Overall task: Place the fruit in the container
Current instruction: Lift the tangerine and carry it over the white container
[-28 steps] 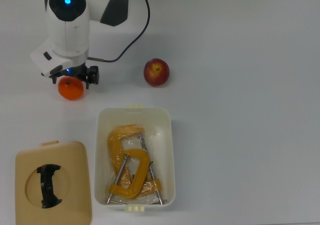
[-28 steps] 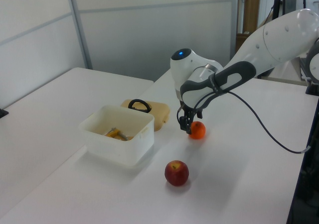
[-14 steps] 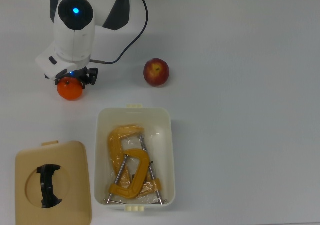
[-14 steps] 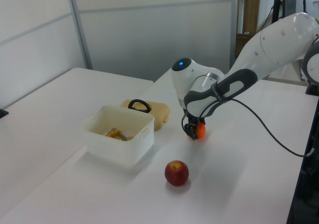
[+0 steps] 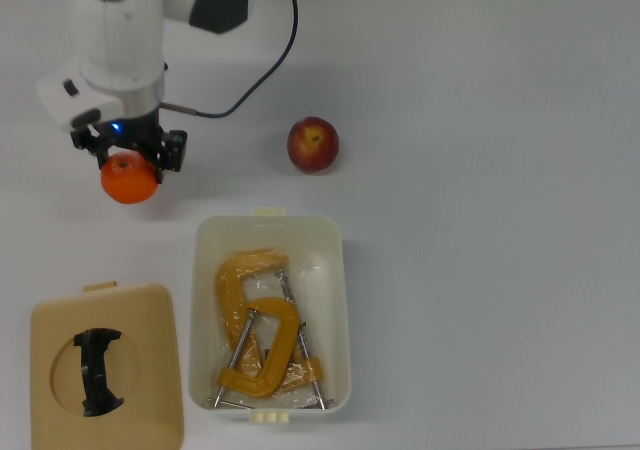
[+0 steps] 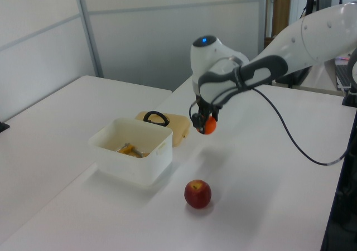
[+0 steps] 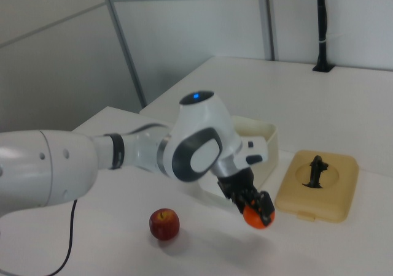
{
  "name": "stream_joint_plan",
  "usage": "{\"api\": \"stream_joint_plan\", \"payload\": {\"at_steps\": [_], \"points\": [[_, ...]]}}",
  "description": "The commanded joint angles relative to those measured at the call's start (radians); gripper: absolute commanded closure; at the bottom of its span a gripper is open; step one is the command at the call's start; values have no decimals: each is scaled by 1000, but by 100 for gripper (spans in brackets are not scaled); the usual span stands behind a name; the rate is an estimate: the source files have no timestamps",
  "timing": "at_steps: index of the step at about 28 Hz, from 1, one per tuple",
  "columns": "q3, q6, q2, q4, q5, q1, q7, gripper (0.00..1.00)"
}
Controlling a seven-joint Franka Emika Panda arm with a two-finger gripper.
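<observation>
My gripper (image 5: 128, 165) (image 6: 205, 122) (image 7: 258, 211) is shut on the orange fruit (image 5: 129, 181) (image 6: 209, 126) (image 7: 258, 218), which hangs in the air above the table. The red apple (image 5: 313, 145) (image 6: 198, 193) (image 7: 164, 224) rests on the table, apart from the arm. In the top view the cream-white container (image 5: 338, 270) (image 6: 134, 167) (image 7: 271, 141) lies below and to the right of the gripper, open, with yellow C-clamps (image 5: 258, 335) inside it.
A flat tan lid (image 5: 150, 320) (image 6: 178, 122) (image 7: 344, 184) with a black handle lies beside the container, at the top view's lower left. The arm's black cable (image 5: 280, 55) trails across the table toward the apple's side.
The gripper has closed on the orange fruit and lifted it off the table. In the left view it rose and shifted a little left, toward the container.
</observation>
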Motion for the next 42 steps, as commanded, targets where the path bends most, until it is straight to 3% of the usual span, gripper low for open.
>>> {"api": "stream_joint_plan", "payload": {"at_steps": [1, 2, 4, 6, 16, 22, 23, 24, 25, 26, 36, 42], "points": [[1, -87, -9, 104, 96, 13, 12, 100], [3, -84, -9, 121, 137, 22, 23, 100], [3, -79, -1, 142, 176, 35, 38, 100], [3, -76, 11, 165, 187, 53, 72, 100], [1, 100, 69, 190, 170, 174, 287, 100], [1, 128, 109, 191, 92, 202, 373, 98], [1, 131, 111, 191, 81, 202, 382, 84], [1, 134, 120, 191, 69, 205, 399, 37], [1, 132, 121, 191, 67, 208, 408, 11], [1, 134, 123, 191, 66, 210, 414, 0], [3, 100, 72, 187, 60, 211, 411, 0], [30, -122, 19, 171, 84, 214, 296, 0]]}}
